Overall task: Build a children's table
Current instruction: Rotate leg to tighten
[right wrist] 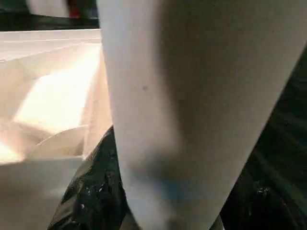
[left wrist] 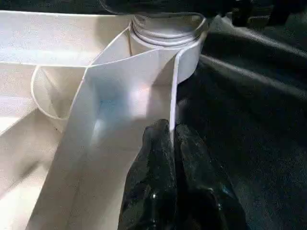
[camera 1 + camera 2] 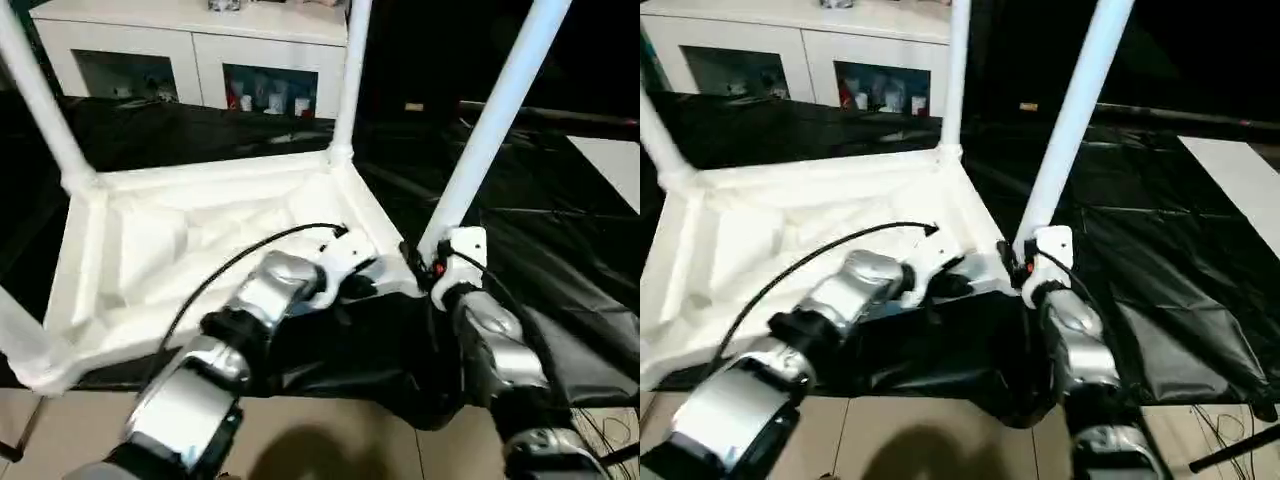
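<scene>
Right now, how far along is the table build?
The table top lies upside down with all four legs up. In hand: the right gripper is around the near-right leg at its socket, and the left gripper pinches the top's rim. Left: confirming that leg's seating, then flipping it upright.

Your access into upturned table top (image 3: 180,250): open from above, between four upright legs. Near-right leg (image 3: 490,130) blocks your right gripper (image 3: 440,262); far-right leg (image 3: 350,80) stands behind. Ribs obstruct the interior. Black-draped work table (image 3: 560,240) on the right: open.
</scene>
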You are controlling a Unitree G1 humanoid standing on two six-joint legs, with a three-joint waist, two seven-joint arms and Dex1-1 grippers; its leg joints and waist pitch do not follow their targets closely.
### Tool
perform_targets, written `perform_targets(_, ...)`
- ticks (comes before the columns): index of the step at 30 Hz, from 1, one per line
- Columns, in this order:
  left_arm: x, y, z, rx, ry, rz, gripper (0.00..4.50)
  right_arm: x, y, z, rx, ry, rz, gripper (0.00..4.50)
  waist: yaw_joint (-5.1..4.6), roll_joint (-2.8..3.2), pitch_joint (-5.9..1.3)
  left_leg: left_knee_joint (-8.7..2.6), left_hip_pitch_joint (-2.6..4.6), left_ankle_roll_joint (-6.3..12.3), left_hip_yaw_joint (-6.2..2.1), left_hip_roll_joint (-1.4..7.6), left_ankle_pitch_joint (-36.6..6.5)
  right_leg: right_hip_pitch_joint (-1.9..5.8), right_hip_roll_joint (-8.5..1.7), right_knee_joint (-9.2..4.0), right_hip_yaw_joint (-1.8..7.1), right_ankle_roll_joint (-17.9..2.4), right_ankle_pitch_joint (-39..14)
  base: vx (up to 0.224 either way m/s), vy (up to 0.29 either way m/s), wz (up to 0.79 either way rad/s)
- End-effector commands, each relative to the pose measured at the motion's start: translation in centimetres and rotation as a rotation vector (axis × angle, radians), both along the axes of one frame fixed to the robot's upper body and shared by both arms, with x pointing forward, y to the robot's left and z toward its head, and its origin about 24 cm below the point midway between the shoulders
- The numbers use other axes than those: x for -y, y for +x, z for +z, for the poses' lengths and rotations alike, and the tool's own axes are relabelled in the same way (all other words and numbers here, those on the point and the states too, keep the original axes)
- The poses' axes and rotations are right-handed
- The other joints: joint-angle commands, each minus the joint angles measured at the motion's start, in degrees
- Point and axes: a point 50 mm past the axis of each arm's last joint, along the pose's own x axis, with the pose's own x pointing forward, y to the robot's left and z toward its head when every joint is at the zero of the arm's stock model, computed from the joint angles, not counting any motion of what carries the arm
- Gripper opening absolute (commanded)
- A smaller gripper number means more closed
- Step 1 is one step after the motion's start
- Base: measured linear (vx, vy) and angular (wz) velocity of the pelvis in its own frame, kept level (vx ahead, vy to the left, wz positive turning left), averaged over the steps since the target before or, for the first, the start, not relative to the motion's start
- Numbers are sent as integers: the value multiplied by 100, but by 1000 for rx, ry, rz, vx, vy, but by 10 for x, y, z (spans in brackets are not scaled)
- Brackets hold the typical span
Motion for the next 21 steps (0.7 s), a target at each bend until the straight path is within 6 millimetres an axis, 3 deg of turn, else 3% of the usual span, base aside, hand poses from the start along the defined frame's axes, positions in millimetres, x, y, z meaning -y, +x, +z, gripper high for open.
perform_targets(1,0,7,6,51,-24,84,0,-8,-12,-27,-139,5,-10,195,-41,62,-289,-435,47,-45,-20,2,-2322,141,-208,-528,105,-591,-2706,0,0,0)
perform_targets(4,0,7,5,55,-11,60,0,-13,-10,-22,-106,16,19,195,-56,43,-285,-435,55,12,-9,4,-2410,137,-203,-522,125,-683,-2520,0,0,0)
perform_targets(6,-1,7,4,61,-1,44,0,-15,-11,-15,-55,73,47,251,-58,42,-287,-433,57,66,-3,1,-2426,139,-204,-523,136,-718,-2467,0,0,0)
perform_targets(8,-3,7,4,65,-3,29,0,-13,-12,-10,-18,66,66,251,-22,32,-287,-428,70,120,13,7,-2348,132,-211,-523,155,-745,-2387,0,0,0)
perform_targets(11,-5,7,3,77,-11,11,0,-8,-14,-5,3,31,89,289,-16,13,-318,-443,-31,142,-7,8,-2015,223,-225,-452,160,-784,-2085,0,0,0)
perform_targets(14,-5,7,8,120,-63,-1,0,2,-20,3,29,-37,128,289,8,7,-311,-421,3,221,20,21,-1826,204,-224,-455,175,-832,-1922,0,0,0)
perform_targets(16,-5,8,12,145,-97,-1,0,7,-23,5,28,-45,140,289,40,-15,-326,-403,-36,311,37,13,-1558,228,-229,-417,183,-887,-1697,0,0,0)
perform_targets(18,-3,9,24,188,-190,-25,0,14,-32,9,42,-64,163,289,64,28,-327,-393,-38,346,41,9,-1406,235,-236,-405,184,-946,-1586,0,0,0)
perform_targets(19,-3,9,26,194,-207,-28,44,15,-34,9,45,-64,169,294,105,0,-338,-366,-39,409,53,19,-1248,251,-237,-382,189,-1000,-1302,0,0,0)
perform_targets(21,-5,8,30,182,-234,-58,55,15,-39,12,56,-72,207,294,111,47,-365,-353,-55,471,44,30,-1060,270,-244,-320,181,-1158,-921,0,0,0)
